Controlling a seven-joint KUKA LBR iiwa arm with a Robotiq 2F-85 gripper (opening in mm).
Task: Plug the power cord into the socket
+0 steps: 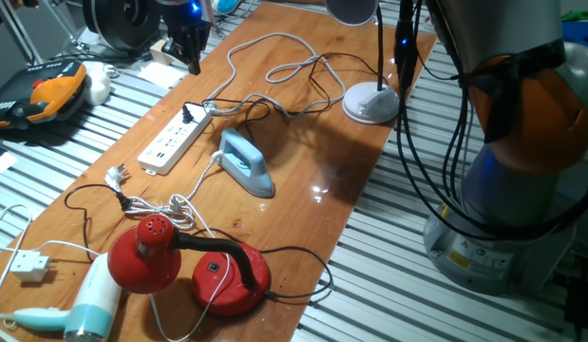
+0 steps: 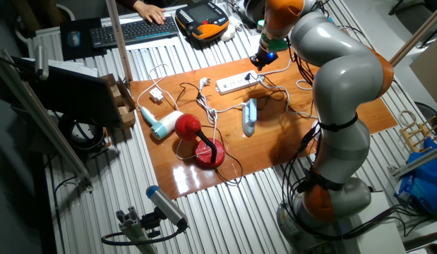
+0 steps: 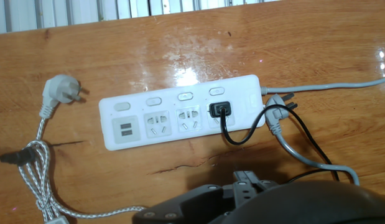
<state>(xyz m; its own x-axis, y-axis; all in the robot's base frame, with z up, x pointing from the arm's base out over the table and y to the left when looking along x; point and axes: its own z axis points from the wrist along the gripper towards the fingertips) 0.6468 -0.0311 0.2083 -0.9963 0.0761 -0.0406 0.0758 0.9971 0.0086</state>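
Note:
The socket is a long white power strip (image 3: 180,118) lying flat on the wooden table, also in one fixed view (image 1: 175,142) and the other fixed view (image 2: 237,82). The small black plug (image 3: 218,109) of the power cord (image 3: 242,138) sits in the strip's rightmost outlet, and its thin black cord loops away to the right. My gripper (image 1: 194,65) hangs above the table beyond the strip's plug end, apart from the plug and holding nothing. Its fingers are shut. In the hand view only its dark body (image 3: 245,183) shows at the bottom edge.
A loose white plug (image 3: 55,90) with a braided cord lies left of the strip, and a grey plug (image 3: 276,109) lies at its right end. A light-blue iron (image 1: 246,161), a white lamp base (image 1: 371,102), a red lamp (image 1: 180,261) and a hair dryer (image 1: 89,304) share the table.

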